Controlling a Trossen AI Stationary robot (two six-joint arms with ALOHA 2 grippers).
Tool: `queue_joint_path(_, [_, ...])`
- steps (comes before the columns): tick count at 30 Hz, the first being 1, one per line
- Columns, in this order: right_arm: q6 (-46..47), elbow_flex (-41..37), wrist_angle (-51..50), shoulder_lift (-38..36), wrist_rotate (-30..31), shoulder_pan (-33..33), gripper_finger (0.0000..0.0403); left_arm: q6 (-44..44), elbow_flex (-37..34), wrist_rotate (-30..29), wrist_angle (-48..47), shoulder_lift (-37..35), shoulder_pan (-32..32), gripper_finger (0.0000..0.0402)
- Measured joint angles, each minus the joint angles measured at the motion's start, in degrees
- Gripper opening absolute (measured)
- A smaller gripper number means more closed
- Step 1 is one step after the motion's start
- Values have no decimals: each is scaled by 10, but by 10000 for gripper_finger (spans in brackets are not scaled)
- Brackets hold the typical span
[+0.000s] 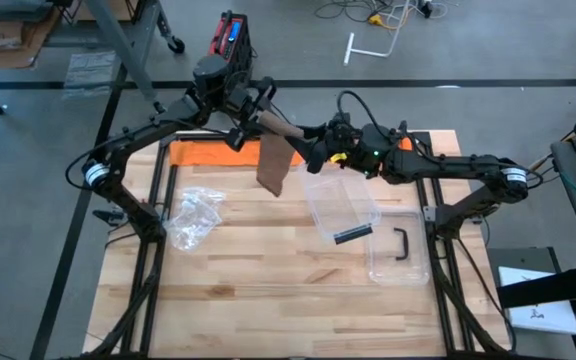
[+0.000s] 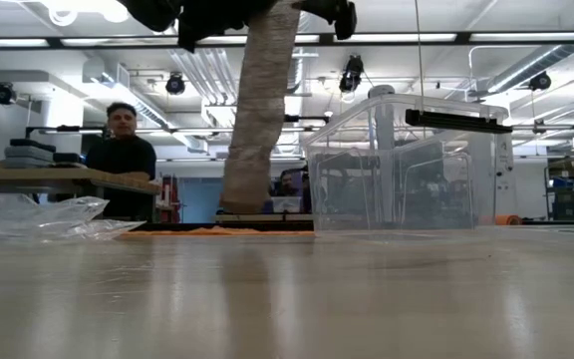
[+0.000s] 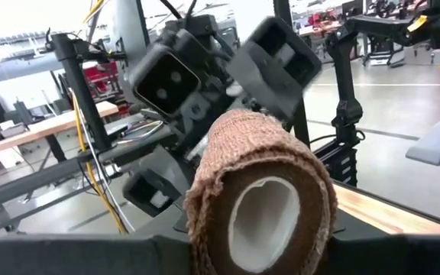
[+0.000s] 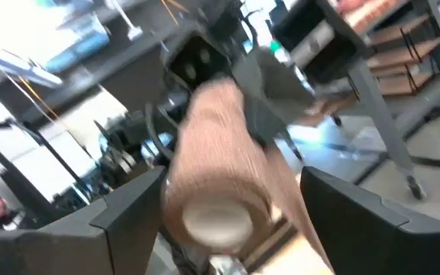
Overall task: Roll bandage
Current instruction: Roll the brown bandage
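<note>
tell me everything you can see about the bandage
The bandage is tan-brown crepe-like fabric, partly wound into a roll around a white core. It is held above the table between the left gripper and right gripper. A loose tail hangs straight down toward the tabletop.

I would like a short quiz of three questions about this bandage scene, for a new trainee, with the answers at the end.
1. True or false: the loose tail of the bandage hangs down toward the wooden table.
2. Which lies right of the bandage in the high view? A) clear plastic box B) crumpled plastic bag
3. Fill in: the bandage roll is held up between the left hand and the ____ hand.

Key: 1 true. 2 A. 3 right; its fingers stand apart on both sides of the roll in the right wrist view.
</note>
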Motion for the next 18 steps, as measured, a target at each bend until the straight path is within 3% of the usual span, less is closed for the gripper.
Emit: queue_joint_path(18, [22,1,62,32,11,0,290,30,0,-21,-3,2,0,97])
